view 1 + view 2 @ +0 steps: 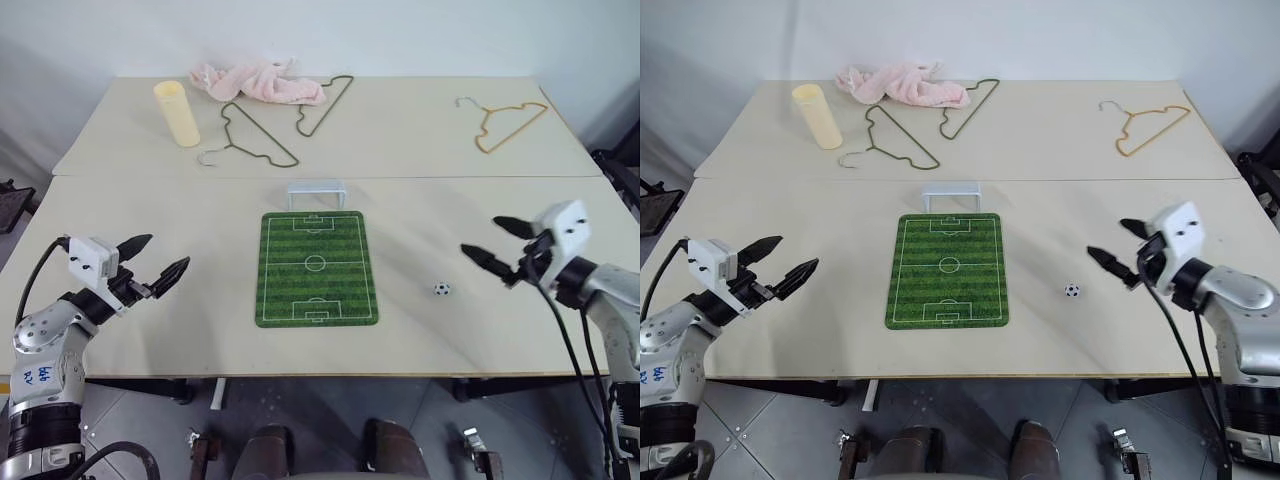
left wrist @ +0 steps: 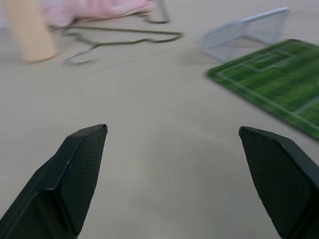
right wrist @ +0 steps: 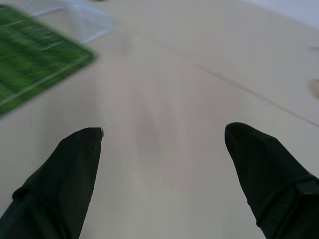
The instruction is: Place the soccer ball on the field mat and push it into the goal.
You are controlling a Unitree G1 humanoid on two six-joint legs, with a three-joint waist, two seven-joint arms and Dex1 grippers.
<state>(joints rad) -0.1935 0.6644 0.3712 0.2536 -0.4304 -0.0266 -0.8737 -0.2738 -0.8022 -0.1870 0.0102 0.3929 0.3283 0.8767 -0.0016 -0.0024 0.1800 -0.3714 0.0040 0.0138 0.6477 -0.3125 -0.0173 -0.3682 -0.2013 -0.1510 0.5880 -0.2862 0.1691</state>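
Cataloguing the table (image 1: 420,340) as we are finding it:

Item one, the soccer ball (image 1: 442,289): it is lying on bare tabletop, off the field mat (image 1: 317,267), near the mat's right edge but apart from it.

Item two, the field mat: it is lying flat at the table's middle with its long axis running away from us. The goal (image 1: 316,193) is standing just beyond its far short edge, mouth facing the mat.

Item three, the right gripper (image 1: 498,245): it is hanging above the table with jaws standing wide and nothing between them. The ball is lying a little toward us and toward the mat from its fingertips, clearly nearer this arm than the other, so we are judging the pick to be the right arm's work.

Item four, the left gripper (image 1: 155,259): it is hovering on the far side of the mat from the ball, jaws likewise wide and empty.

Sundries at the far end: a pink cloth (image 1: 258,80), a cream cylinder (image 1: 177,113), wire hangers (image 1: 262,136) and a tan hanger (image 1: 508,122).

Noting between views: the head views are giving us the ball; the left wrist view is giving the goal's netting at close range; the right wrist view is giving a mat corner.
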